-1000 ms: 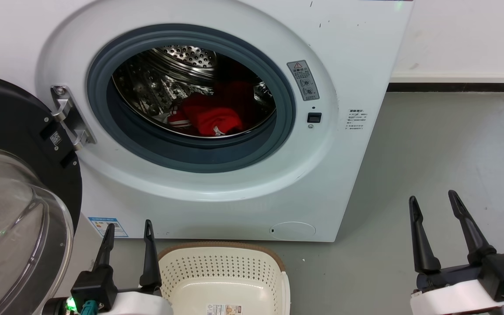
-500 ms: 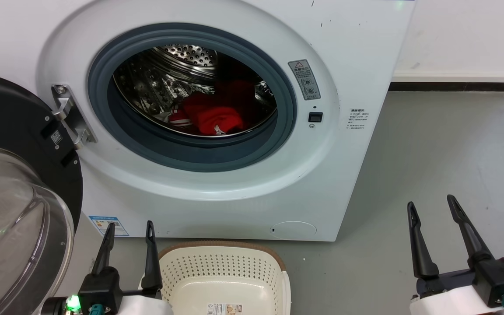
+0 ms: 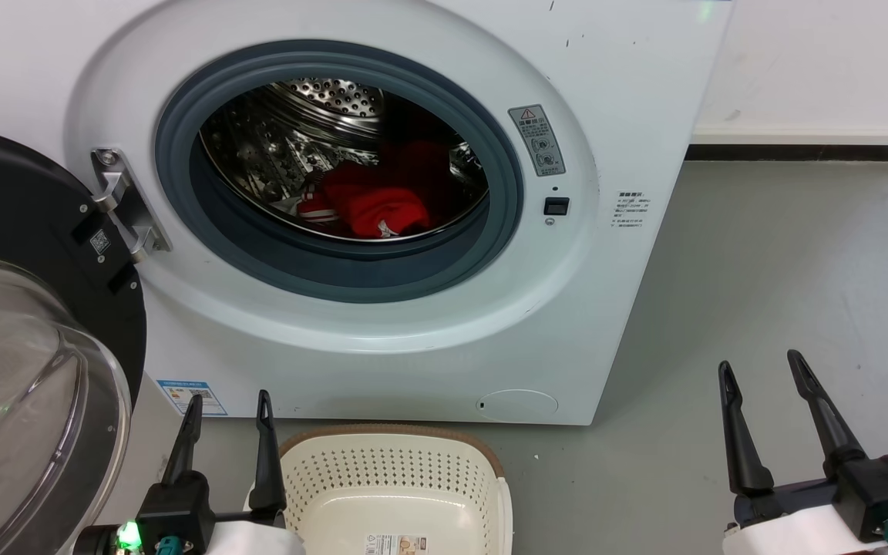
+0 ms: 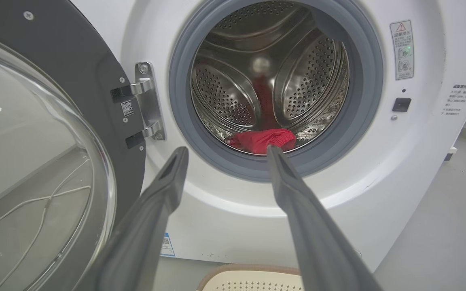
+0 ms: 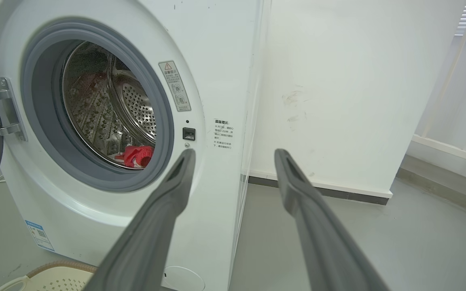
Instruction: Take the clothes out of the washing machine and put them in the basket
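Note:
The white washing machine [image 3: 413,339] stands with its black-framed glass door [image 3: 20,370] swung open to the left. Red clothes [image 3: 375,204] with white striped trim lie at the bottom of the steel drum, also seen as clothes [image 4: 263,139] and clothes [image 5: 138,155]. The cream basket [image 3: 394,478] with a brown rim sits on the floor below the porthole and holds no clothes. My left gripper [image 3: 228,405] is open beside the basket's left edge. My right gripper [image 3: 760,368] is open over the floor to the washer's right. Both hold nothing.
Grey floor [image 3: 760,254] stretches right of the washer to a white wall [image 3: 814,69] with a dark baseboard. The open door [image 4: 34,141] takes up the space to the left. A white cable [image 4: 34,202] shows through the door glass.
My right gripper has dropped slightly lower in the head view. The left gripper has barely shifted. The clothes and basket have not moved.

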Available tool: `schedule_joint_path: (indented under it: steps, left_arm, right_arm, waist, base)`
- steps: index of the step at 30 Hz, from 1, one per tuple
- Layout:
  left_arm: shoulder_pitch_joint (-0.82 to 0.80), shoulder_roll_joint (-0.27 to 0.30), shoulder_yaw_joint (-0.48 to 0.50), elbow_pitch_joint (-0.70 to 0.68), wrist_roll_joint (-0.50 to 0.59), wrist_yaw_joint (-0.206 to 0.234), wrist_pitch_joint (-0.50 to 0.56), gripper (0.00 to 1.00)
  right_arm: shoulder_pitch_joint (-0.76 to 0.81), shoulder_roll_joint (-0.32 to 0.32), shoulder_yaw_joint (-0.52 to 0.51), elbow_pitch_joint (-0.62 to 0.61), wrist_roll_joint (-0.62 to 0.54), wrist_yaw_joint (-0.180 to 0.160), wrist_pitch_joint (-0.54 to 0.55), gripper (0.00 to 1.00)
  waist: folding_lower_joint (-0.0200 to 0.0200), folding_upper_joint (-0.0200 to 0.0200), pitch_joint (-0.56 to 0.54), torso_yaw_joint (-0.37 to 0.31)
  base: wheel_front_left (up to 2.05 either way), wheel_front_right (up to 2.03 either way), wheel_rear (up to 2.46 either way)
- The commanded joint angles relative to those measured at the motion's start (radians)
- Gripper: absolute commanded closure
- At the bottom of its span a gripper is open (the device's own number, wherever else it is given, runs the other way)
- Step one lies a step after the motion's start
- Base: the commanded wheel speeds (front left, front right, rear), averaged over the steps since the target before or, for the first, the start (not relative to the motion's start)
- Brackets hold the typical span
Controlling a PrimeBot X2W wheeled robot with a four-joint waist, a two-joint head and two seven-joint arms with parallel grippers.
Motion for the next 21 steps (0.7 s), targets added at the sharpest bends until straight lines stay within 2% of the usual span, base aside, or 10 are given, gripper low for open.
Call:
schedule_joint_path:
  steps: [1,11,21]
  left_arm:
    - [0.011,-0.002,-0.002,0.001,-0.001,0.001,-0.008,0.00]
    - [-0.014,-0.002,-0.006,0.012,-0.012,0.005,-0.007,0.00]
    - [-0.191,0.003,0.019,0.112,0.003,-0.043,-0.006,0.00]
  right_arm:
    - [0.013,0.002,0.000,0.003,0.007,-0.001,-0.002,0.00]
    - [0.003,0.002,0.006,0.001,0.002,-0.001,-0.002,0.00]
    - [-0.046,0.002,0.023,-0.011,-0.010,-0.001,-0.002,0.00]
  waist:
    - [0.0000,-0.0001,0.000,-0.001]
    - [0.0000,-0.0001,0.010,-0.004]
    - [0.0000,-0.0001,0.084,-0.041]
  base:
    - [0.00,0.00,0.00]
    - [0.00,0.00,0.00]
    - [0.00,0.00,0.00]
